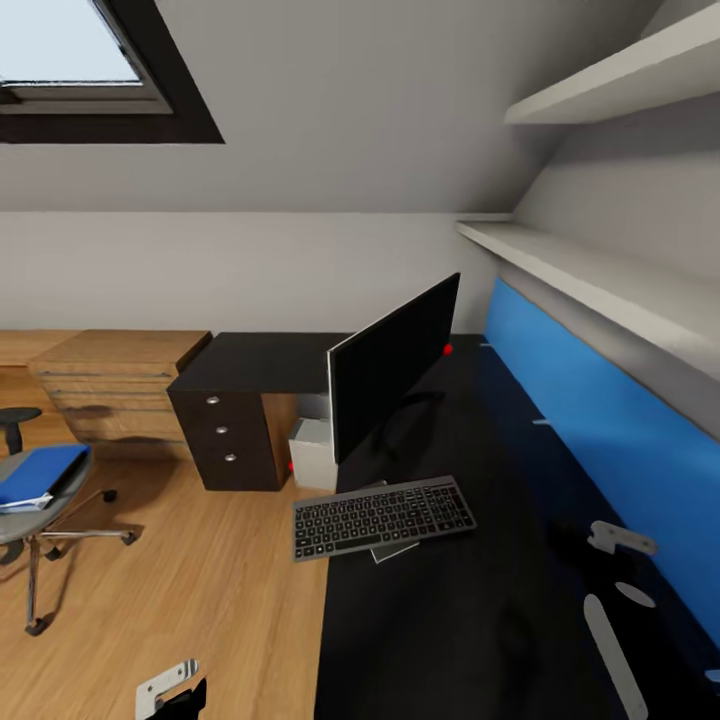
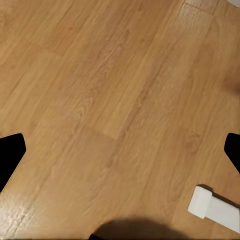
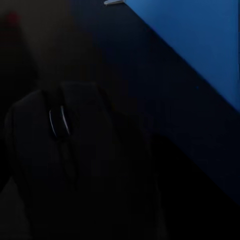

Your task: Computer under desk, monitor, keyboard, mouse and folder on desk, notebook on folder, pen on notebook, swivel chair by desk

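Here, at the far left of the head view, the swivel chair [image 1: 30, 505] stands on the oak floor [image 1: 220, 590] with the blue folder [image 1: 38, 475] lying on its seat. Low in the frame, left of centre, a bit of the left gripper [image 1: 170, 690] pokes in; in the left wrist view its black fingertips [image 2: 10, 155] sit at opposite edges of the picture, spread wide with nothing between them but floorboards. Moving right, the dark drawer unit [image 1: 228, 432] supports the desk [image 1: 470, 610], and the pale computer [image 1: 313, 452] sits under the top beside it. The monitor [image 1: 392, 365] stands on the desk at centre, and below it the keyboard [image 1: 382, 517] lies on the desk's edge, its left end overhanging the floor. At lower right, the right arm [image 1: 615, 640] reaches over the desk by the blue wall panel [image 1: 610, 440]. In the right wrist view, the mouse [image 3: 65, 150] looms close in the dark at the left; whether the right gripper is spread or closed cannot be told.
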